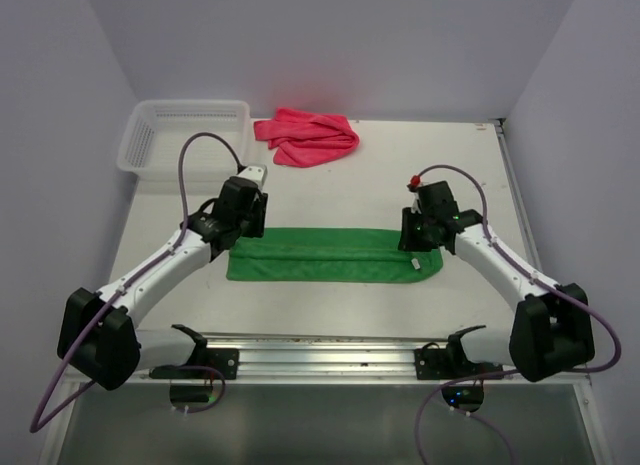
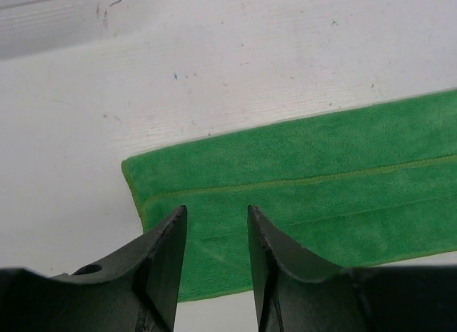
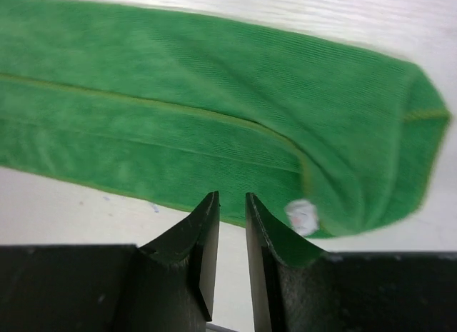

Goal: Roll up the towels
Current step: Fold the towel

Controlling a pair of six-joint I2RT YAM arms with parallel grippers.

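The green towel [image 1: 335,255] lies as a long folded strip on the desk [image 1: 330,190], its long axis running side to side between the two arms, so a roll has to start from one short end and travel along that line. The left tool [image 2: 214,214] hovers over the left end, fingers moderately apart with nothing between them. The right tool [image 3: 232,200] sits by the right end, its gap narrow and also empty. Each arm is close to its own end, with neither clearly nearer.

The left wrist view gives a square, flat corner with a fold line down the strip. The right wrist view shows that end tapered and bunched, with a small white tag [image 3: 301,215] on it — a poorer start for a roll, I'd judge. Only the top view shows the pink towel [image 1: 307,137], crumpled at the far side just beside a white basket [image 1: 185,135] — well apart from both tools.
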